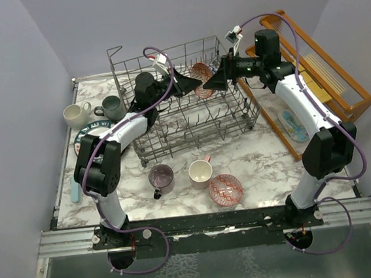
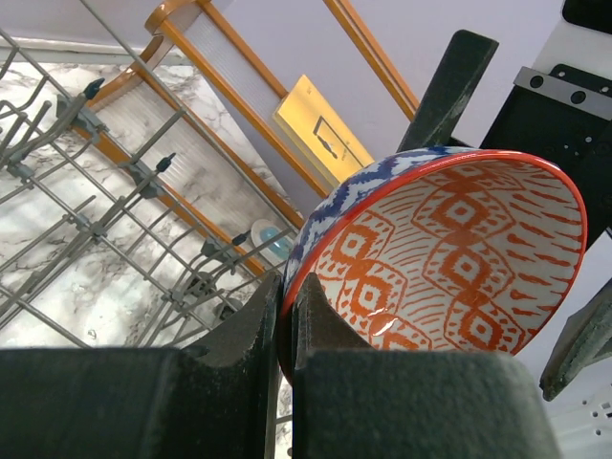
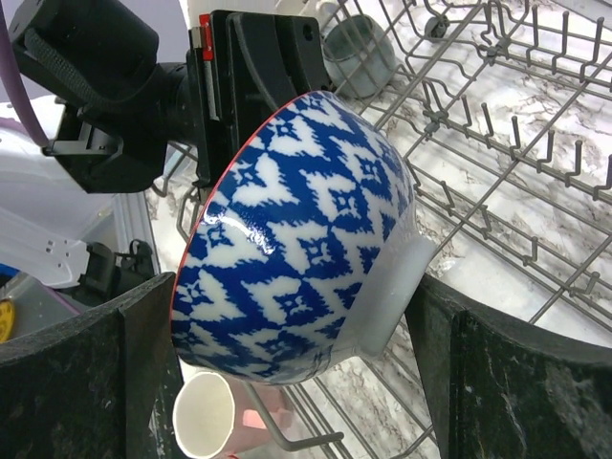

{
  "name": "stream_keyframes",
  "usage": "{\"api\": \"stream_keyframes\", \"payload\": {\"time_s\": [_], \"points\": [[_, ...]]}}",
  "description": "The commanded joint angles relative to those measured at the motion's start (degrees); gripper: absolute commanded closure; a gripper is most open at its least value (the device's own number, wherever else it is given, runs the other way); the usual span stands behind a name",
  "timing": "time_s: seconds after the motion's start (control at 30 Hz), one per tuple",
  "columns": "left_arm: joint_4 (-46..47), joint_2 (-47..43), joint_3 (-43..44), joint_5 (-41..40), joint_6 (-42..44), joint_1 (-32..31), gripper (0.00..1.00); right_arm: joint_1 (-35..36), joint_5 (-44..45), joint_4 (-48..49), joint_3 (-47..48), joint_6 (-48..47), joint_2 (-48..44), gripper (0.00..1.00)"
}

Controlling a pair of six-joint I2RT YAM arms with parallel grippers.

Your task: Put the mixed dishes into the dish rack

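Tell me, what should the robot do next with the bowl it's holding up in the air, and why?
Probably close the right hand gently on the bowl. Its fingers sit wide open on either side of the bowl, while the left hand alone pinches the rim, above the dish rack. A second grip would likely steady the bowl.
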Motion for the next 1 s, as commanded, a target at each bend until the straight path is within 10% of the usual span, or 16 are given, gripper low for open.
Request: {"api": "stream_keyframes", "payload": {"time_s": [0.0,0.4,0.83,0.97], "points": [[6.3,0.3,2.4,1.1,-2.6,-0.7,1.0,0.8,1.3,1.9,2.2,1.3,1.0,0.0],[6.0,1.8,3.4,-2.5,-3.6,-1.6,1.0,2.5,4.0,1.4,1.6,2.5,1.2,0.06],[4.0,2.2,3.5,-3.2,-2.9,-1.6,0.94,2.5,7.1,0.7,2.9,3.9,2.7,0.54],[4.0,2.6,3.7,-3.1,-2.9,-1.7,0.94,2.5,4.8,0.5,3.4,3.9,3.5,0.37]]}}
